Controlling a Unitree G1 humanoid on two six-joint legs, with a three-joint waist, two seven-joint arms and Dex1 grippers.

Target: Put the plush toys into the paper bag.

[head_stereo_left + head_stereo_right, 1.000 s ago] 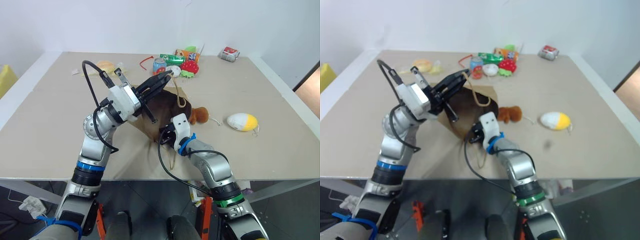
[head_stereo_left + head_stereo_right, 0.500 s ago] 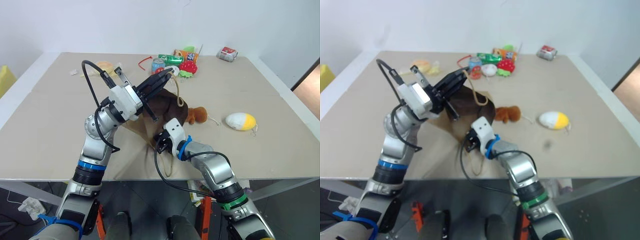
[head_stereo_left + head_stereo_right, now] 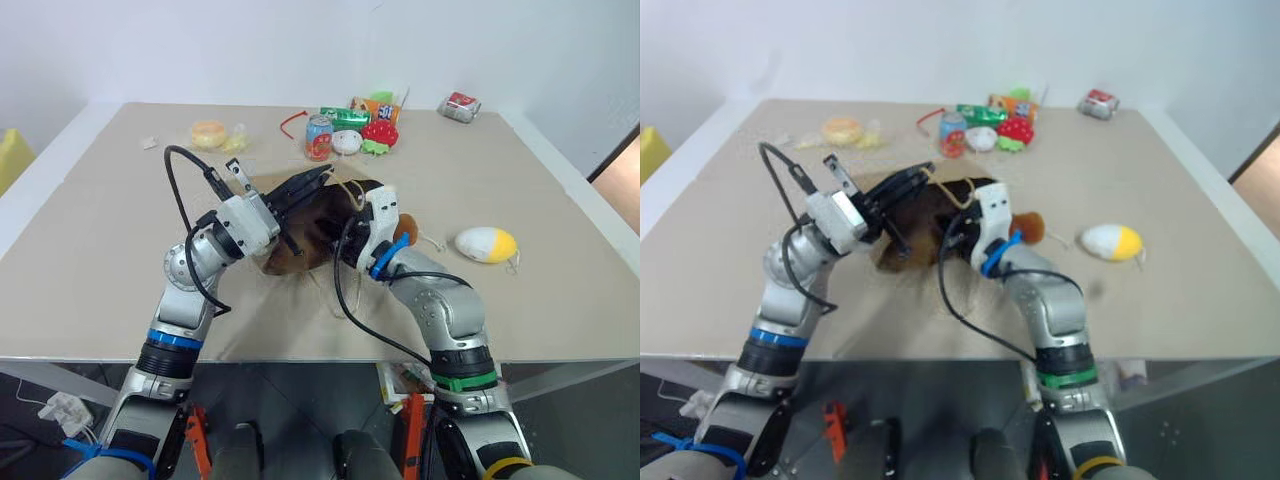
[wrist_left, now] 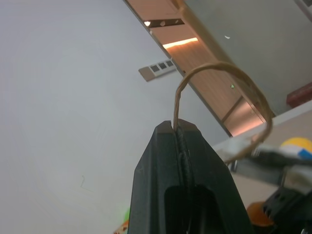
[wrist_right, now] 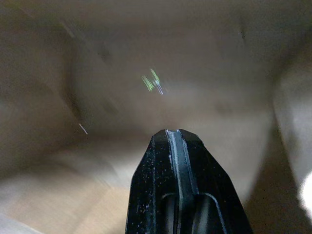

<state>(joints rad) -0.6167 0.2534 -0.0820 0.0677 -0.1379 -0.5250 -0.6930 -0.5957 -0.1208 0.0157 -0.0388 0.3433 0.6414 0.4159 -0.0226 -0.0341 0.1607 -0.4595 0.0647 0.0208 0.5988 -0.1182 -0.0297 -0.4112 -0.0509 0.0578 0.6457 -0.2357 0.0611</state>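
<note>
Paper bag point(image 3: 300, 235) lying mid-table, mouth open, left gripper point(image 4: 176, 127) pinching its cord handle point(image 4: 234, 80) — right gripper point(image 5: 174, 134) pressed together inside the bag, orange-brown plush point(image 3: 404, 227) just beside the bag's mouth, white-and-yellow egg plush point(image 3: 485, 244) further right of the bag

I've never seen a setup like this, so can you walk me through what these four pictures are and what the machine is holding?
It is a two-armed robot at a table. The two wide pictures come from cameras on its head, looking down over its arms. The other two come from cameras on each wrist, looking along the black fingers. The left gripper is shut on a cord handle of the brown paper bag, holding it up. The right gripper is shut, holds nothing and points into the bag. An orange-brown plush animal and a white-and-yellow egg toy lie on the table. Cans and small toys sit at the far edge.
</note>
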